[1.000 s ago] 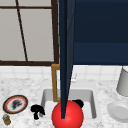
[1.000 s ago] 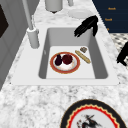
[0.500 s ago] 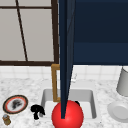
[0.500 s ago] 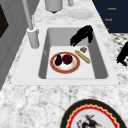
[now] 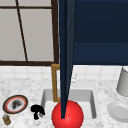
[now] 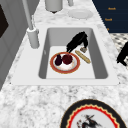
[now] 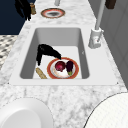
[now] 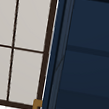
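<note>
My right hand [image 6: 77, 41] [image 7: 46, 51] hangs inside the sink [image 6: 100, 50] [image 7: 27, 57], fingers pointing down and relaxed. Its fingertips are at the rim of a red-rimmed plate, the thumb near the end of a tan stick [image 6: 83, 57] [image 7: 41, 73] on the sink floor. Beside it lies the plate [image 6: 77, 65] [image 7: 50, 70], carrying a dark red round vegetable [image 6: 67, 59] [image 7: 59, 66] and a small purple eggplant [image 6: 58, 60] [image 7: 69, 67]. My left hand [image 5: 37, 111] [image 6: 123, 53] [image 7: 23, 7] floats by the sink's left front corner, fingers loose, holding nothing. A red ball [image 5: 67, 116] covers the sink's front.
An open dark blue cabinet door [image 5: 66, 50] hangs above the sink. The faucet [image 6: 31, 30] [image 7: 96, 37] stands behind it. A decorated plate [image 5: 15, 104] [image 7: 52, 13] and a small jar [image 5: 6, 120] sit on the left counter, a white plate [image 5: 120, 111] and grey canister [image 5: 123, 82] on the right.
My right hand has sunk a little lower in the sink and drifted toward the plate and the stick. The left hand has stayed where it was.
</note>
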`<action>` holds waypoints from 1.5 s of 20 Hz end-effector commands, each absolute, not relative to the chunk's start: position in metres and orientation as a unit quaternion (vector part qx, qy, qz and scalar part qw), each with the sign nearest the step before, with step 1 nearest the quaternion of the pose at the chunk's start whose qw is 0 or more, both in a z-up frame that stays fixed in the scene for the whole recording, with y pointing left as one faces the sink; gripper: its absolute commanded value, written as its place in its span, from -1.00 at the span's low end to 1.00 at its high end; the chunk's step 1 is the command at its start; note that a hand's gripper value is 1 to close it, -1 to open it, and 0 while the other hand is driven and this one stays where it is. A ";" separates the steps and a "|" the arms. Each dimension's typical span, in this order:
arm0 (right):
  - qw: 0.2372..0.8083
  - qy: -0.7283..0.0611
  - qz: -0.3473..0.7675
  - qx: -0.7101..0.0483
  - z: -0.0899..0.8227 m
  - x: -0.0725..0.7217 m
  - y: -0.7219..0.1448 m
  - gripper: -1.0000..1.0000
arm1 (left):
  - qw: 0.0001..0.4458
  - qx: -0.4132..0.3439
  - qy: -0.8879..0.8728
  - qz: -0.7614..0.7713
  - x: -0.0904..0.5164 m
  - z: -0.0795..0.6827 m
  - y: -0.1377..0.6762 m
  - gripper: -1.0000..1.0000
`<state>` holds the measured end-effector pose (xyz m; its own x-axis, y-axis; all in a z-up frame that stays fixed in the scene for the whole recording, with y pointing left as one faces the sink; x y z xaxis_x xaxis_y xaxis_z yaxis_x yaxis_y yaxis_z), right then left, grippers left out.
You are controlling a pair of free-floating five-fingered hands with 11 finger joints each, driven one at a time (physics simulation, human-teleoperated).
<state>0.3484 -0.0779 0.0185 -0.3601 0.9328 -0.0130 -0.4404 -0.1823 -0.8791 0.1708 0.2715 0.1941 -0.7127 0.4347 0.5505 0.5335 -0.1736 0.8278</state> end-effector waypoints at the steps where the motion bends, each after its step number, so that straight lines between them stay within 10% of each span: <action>1: 0.464 -0.399 0.730 -0.304 0.000 0.353 -0.067 -1.00 | 0.037 -0.377 -0.642 -0.667 0.171 0.194 0.272 0.00; 24: 0.418 -0.408 0.763 -0.278 -0.086 0.416 -0.046 -1.00 | 0.037 -0.377 -0.642 -0.667 0.171 0.194 0.272 0.00; 25: 0.403 -0.411 0.766 -0.288 -0.091 0.417 -0.042 1.00 | 0.037 -0.377 -0.642 -0.667 0.171 0.194 0.272 0.00; 30: 0.326 -0.473 0.746 -0.336 -0.091 0.417 -0.033 1.00 | 0.037 -0.377 -0.642 -0.667 0.171 0.194 0.272 0.00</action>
<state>0.4199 -0.0318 -0.0775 -0.5155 0.8394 -0.1721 -0.1712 -0.2976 -0.9392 0.1708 0.2715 0.1941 -0.7127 0.4347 0.5505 0.5335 -0.1736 0.8278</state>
